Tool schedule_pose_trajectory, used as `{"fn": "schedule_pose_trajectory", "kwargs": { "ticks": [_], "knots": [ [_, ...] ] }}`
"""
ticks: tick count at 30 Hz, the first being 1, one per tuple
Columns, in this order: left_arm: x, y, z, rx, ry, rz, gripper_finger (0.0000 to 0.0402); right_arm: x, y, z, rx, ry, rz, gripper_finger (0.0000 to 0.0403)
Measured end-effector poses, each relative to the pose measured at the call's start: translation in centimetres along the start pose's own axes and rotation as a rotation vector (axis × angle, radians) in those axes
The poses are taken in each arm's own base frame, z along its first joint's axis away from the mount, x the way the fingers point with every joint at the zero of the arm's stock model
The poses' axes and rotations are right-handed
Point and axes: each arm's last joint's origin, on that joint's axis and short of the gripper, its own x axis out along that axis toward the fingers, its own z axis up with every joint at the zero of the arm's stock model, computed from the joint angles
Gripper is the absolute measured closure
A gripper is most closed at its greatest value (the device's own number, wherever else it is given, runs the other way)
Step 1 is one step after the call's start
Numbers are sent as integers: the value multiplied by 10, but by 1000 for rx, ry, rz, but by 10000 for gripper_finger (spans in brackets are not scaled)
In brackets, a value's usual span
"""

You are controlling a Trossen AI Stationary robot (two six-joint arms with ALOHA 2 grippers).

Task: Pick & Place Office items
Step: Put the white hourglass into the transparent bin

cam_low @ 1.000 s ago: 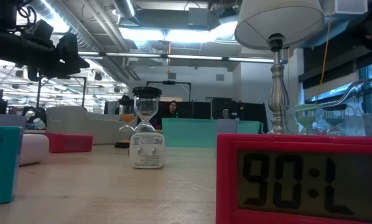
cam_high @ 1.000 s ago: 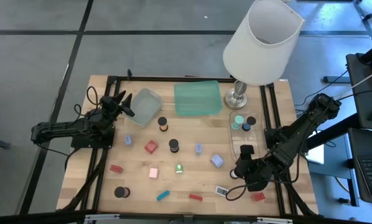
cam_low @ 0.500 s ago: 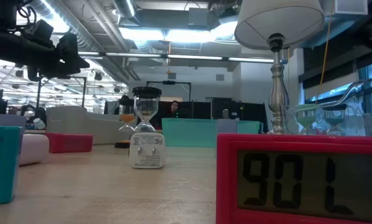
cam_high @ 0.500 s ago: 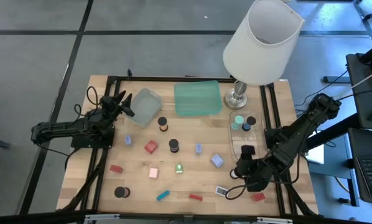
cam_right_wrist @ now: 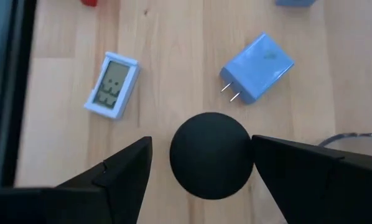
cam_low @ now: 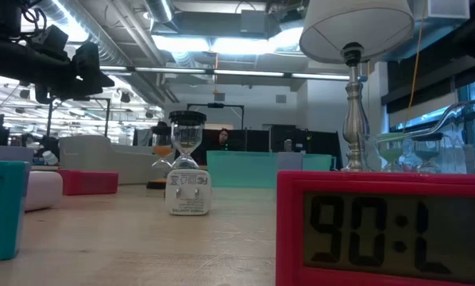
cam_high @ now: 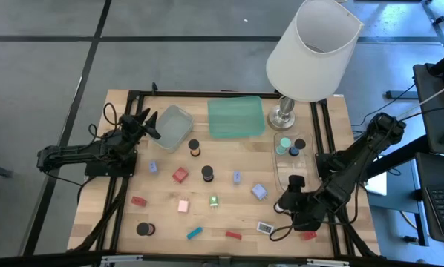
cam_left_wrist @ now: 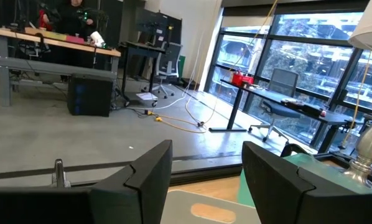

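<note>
— While the left gripper [cam_high: 149, 121] waits spread beside the grey tray [cam_high: 171, 126], where is the right gripper [cam_high: 291, 194]?

— Near the table's right edge, fingers spread around one black round piece [cam_right_wrist: 211, 155].

— How many lie close to it?

— Two: one blue plug [cam_right_wrist: 257, 67], one small white display [cam_right_wrist: 112, 85], both apart from it.

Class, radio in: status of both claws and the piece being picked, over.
Right claw open, straddling black round piece on wooden table. Left claw open, idle over clear grey tray. Blue plug adapter close by, not blocking.
</note>
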Motion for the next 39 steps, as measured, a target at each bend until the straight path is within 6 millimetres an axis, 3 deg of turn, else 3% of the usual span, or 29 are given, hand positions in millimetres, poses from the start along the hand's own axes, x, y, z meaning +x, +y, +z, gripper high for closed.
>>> {"fn": "schedule_pose_trajectory", "kwargs": {
  "ticks": [17,28,33,39],
  "knots": [
    [0,0,0,0,0,0,212,5,1,-3,-1,32,3,124],
    [0,0,0,0,0,0,212,4,4,8,153,-165,-50,124],
    [0,0,0,0,0,0,210,3,3,20,289,-348,-98,124],
    [0,0,0,0,0,0,212,8,-4,38,387,-378,-44,124]
  ]
}}
